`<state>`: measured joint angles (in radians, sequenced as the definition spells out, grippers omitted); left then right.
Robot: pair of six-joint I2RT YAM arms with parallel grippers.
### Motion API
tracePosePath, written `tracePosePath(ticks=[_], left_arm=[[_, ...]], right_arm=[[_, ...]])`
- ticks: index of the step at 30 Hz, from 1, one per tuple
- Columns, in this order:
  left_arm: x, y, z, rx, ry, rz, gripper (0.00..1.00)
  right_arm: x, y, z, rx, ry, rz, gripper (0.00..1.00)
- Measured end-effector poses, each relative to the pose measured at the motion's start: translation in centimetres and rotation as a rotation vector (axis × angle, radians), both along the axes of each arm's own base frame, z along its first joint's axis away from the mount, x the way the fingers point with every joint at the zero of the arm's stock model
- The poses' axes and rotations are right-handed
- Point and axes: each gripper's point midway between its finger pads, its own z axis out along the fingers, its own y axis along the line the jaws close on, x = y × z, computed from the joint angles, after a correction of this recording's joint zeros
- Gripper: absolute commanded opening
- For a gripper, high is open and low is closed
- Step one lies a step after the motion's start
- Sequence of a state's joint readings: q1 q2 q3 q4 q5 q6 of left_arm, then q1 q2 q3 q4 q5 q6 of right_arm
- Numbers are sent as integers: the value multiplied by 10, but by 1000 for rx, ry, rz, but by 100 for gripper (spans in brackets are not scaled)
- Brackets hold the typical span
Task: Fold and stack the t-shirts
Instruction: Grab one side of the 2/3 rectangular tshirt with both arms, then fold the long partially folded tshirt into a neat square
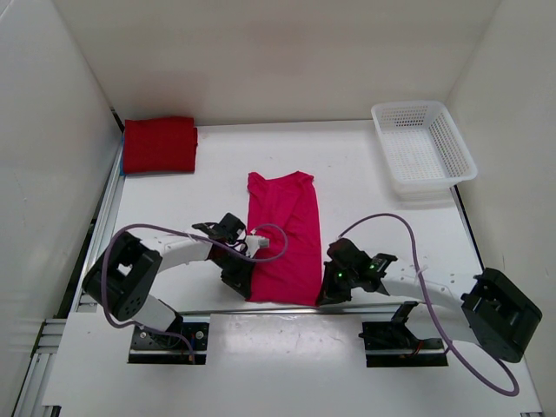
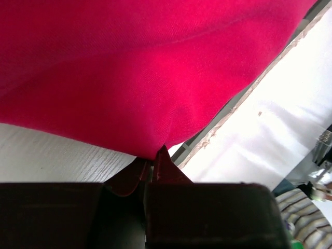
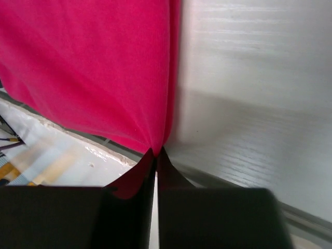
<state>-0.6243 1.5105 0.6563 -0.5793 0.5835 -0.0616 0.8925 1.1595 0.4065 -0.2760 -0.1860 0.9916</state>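
Pink t-shirt [image 1: 282, 236] gripped at both lower corners.
I see it lying as a long strip mid-frame on the counter [image 1: 365, 191]; my left pincer [image 2: 154, 165] and right pincer [image 3: 155, 155] are each clamped tight on a hem corner. A folded dark red t-shirt [image 1: 159, 144] lies upper left, a white basket [image 1: 410, 107] upper right.

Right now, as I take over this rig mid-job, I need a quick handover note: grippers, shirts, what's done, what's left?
Grippers: the left gripper is shut on the near left corner of the pink shirt; the right gripper is shut on its near right corner.
Things: the pink shirt lies mid-table as a long strip. The red shirt sits far left, the white basket far right.
Done: red shirt folded, pink shirt narrowed lengthwise.
Left: probably fold the pink shirt's near end away from the arms, then stack it. No other shirt in view.
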Motion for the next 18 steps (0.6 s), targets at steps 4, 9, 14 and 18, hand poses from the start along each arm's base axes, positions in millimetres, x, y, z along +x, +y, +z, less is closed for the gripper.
tracePosePath(ticks=[4,9,14,18], left_arm=[[0,3,2,17,-13,-11,11],[14,8,21,98,-30,-19,11],[53,3,64,94,-62,40,11],[89,15,87,121,-41,142,11]], right_arm=[[-1,-4,4,-23,-3,26,0],[18,10,47,-7,-81,67,0],[57,29,103,51,-203,81,0],[87,24,115,19,-215,64,0]])
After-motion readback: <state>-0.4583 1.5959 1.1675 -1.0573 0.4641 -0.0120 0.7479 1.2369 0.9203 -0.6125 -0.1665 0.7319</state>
